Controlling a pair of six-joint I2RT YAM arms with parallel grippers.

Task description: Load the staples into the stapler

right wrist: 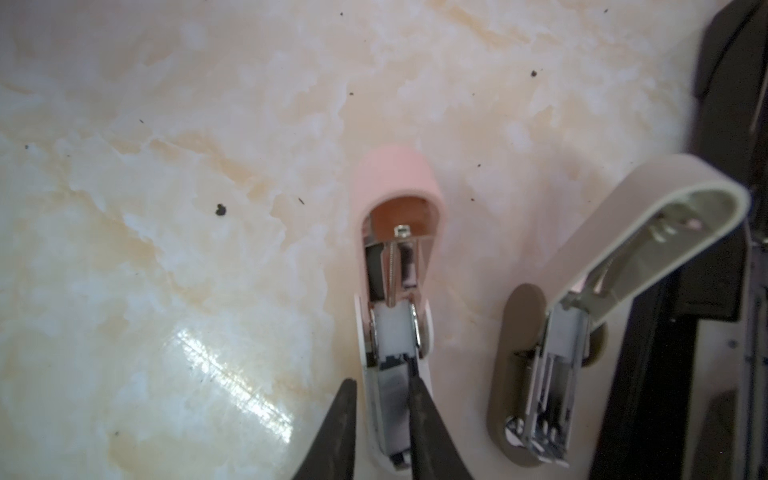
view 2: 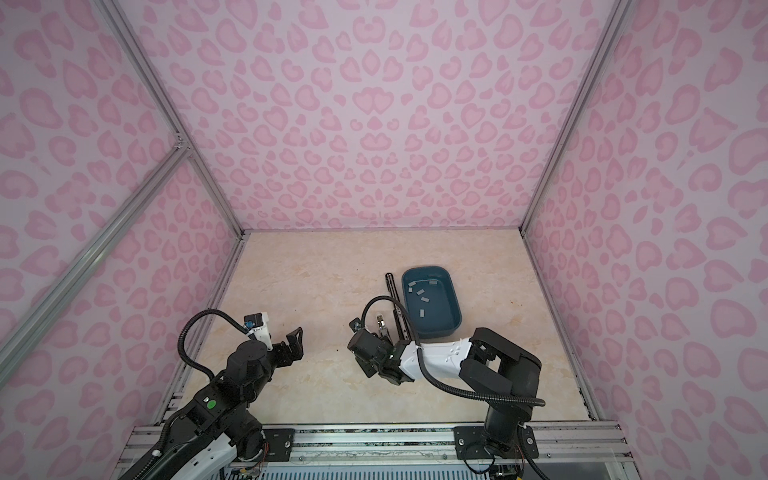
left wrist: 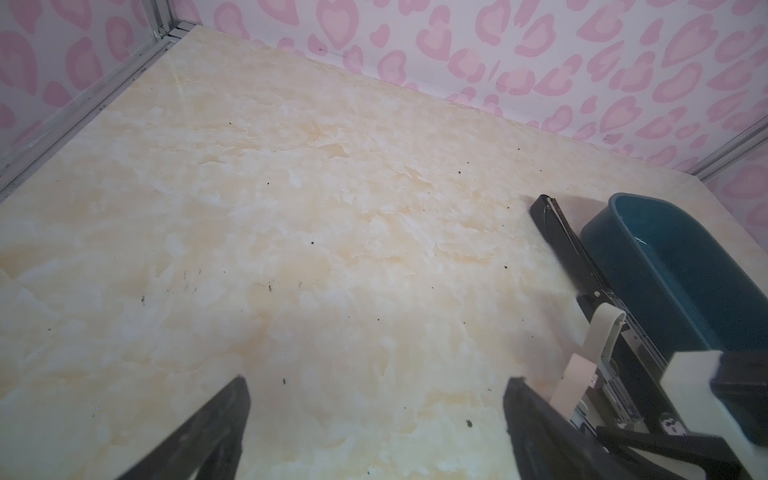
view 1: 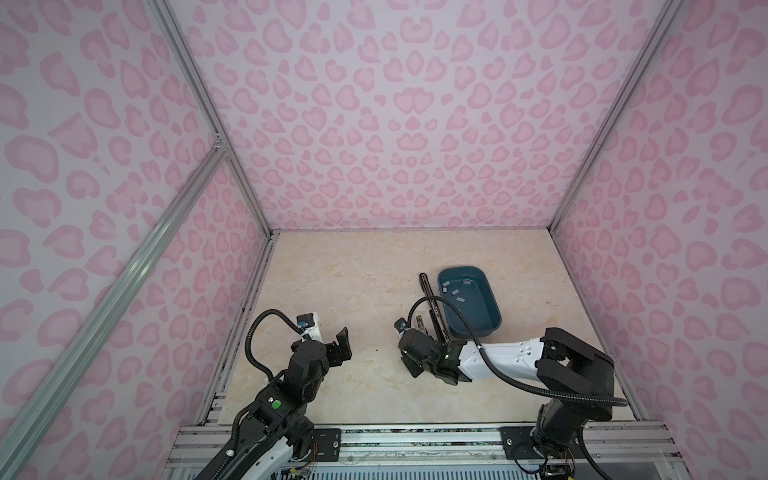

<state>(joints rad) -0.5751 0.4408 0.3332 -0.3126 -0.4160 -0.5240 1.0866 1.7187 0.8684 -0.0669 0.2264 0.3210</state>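
Several staples (view 1: 455,291) lie in the blue bin (view 1: 473,330) on the desk's right half. Your right gripper (right wrist: 380,386) sits narrow at the pink stapler (right wrist: 397,178), grip unclear; your left gripper (left wrist: 376,384) is wide.

Black arms (view 1: 577,361), white forearm shell (view 1: 498,359), corrugated black cables (view 1: 515,384), green dot (view 1: 275,403) on left arm.

Robotics lab test cell: a left arm (view 1: 291,374) and a right arm (view 1: 498,359), both black and white, are bolted to an aluminium rail (view 1: 415,442) at the front of a marble-look tabletop (view 1: 353,270). Walls (view 1: 374,104) papered in pink heart print, held by aluminium posts (view 1: 212,112), box it in on three sides; ribbed black cables (view 1: 540,390) loop along the arms.
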